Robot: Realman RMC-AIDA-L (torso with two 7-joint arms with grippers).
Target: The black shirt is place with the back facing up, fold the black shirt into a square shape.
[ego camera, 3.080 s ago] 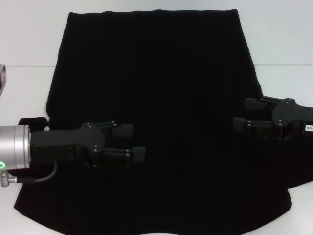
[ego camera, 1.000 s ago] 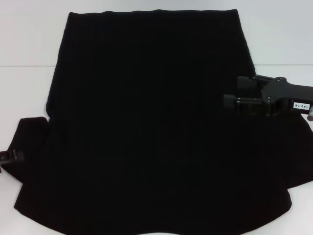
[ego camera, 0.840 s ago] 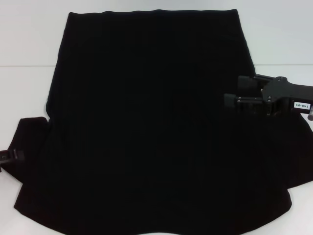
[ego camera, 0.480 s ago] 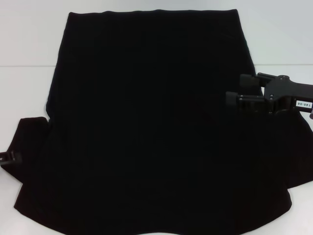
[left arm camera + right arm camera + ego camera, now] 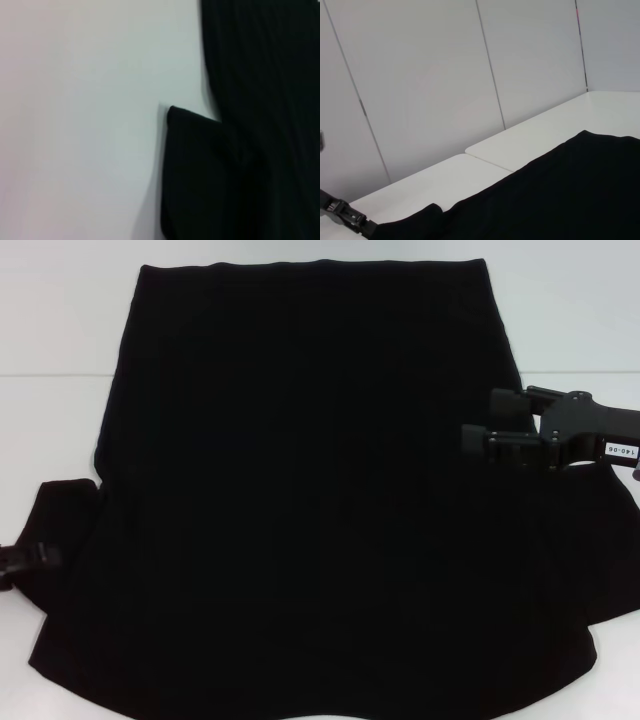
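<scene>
The left gripper (image 5: 40,557) has pulled back to the table's (image 5: 50,430) left edge, fingers' state unclear; the right gripper (image 5: 482,422), fingers apart, hovers over the spread black shirt's (image 5: 310,490) right side, seemingly poised for folding.

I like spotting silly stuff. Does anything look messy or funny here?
Nothing looks spilled or torn. The shirt lies flat on the white table, one sleeve sticking out on the left. The left gripper sits by that sleeve; the right gripper hovers, open, over the shirt's right side.
</scene>
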